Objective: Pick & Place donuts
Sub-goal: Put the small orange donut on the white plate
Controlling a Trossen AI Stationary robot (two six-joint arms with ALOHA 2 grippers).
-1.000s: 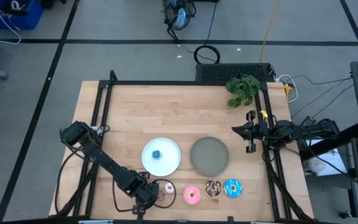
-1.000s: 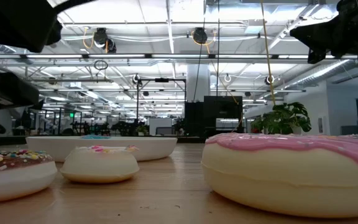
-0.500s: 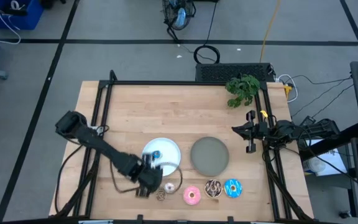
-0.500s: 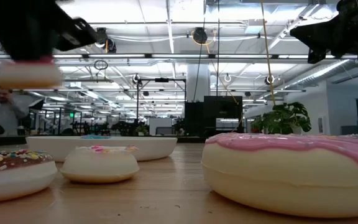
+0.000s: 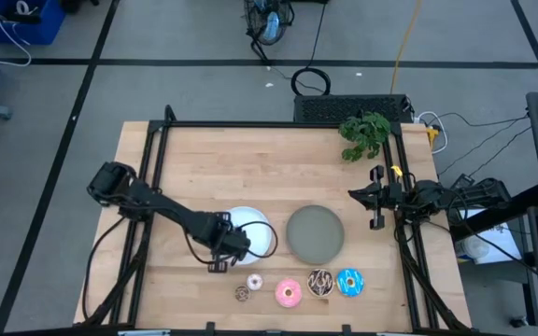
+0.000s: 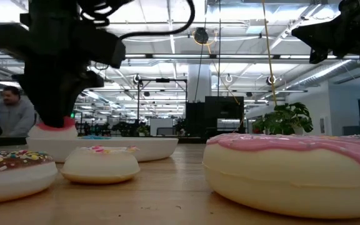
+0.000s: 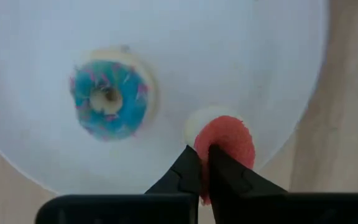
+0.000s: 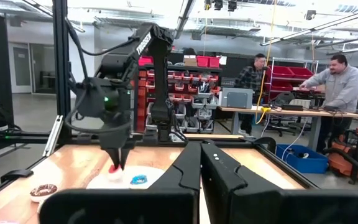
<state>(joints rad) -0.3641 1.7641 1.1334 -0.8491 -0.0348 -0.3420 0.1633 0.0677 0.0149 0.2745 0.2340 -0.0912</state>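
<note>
My left gripper (image 5: 234, 245) is shut on a tiny red donut (image 7: 225, 142) over the white plate (image 5: 260, 227). Its fingers point down in the low view (image 6: 54, 115). A tiny blue donut (image 7: 109, 102) lies flat on that plate. The tiny brown donut (image 5: 242, 294), tiny white-pink donut (image 5: 254, 282), pink donut (image 5: 289, 293), chocolate sprinkled donut (image 5: 320, 283) and bright blue donut (image 5: 349, 282) lie in a row near the table's near edge. My right gripper (image 5: 374, 207) waits shut at the table's right edge. My left gripper pinches the red donut's ring (image 7: 215, 144) between its two fingers, coming from above and pointing down. The fingertips (image 7: 194, 169) cover the place of contact. The donut (image 6: 52, 129) sits level below the fingers, down at the plate's rim. Whether it rests on the plate I cannot tell.
A grey plate (image 5: 315, 233) lies right of the white one. A green plant (image 5: 364, 133) stands at the far right corner. A black frame (image 5: 250, 124) borders the table. Bare wood spreads across the far half. People (image 8: 337, 78) work in the room beyond.
My left gripper has lifted the red donut from the row by the near edge. It has carried the donut toward the far edge to above the white plate, then come down to the plate's rim. The other donuts and my right arm have kept still.
</note>
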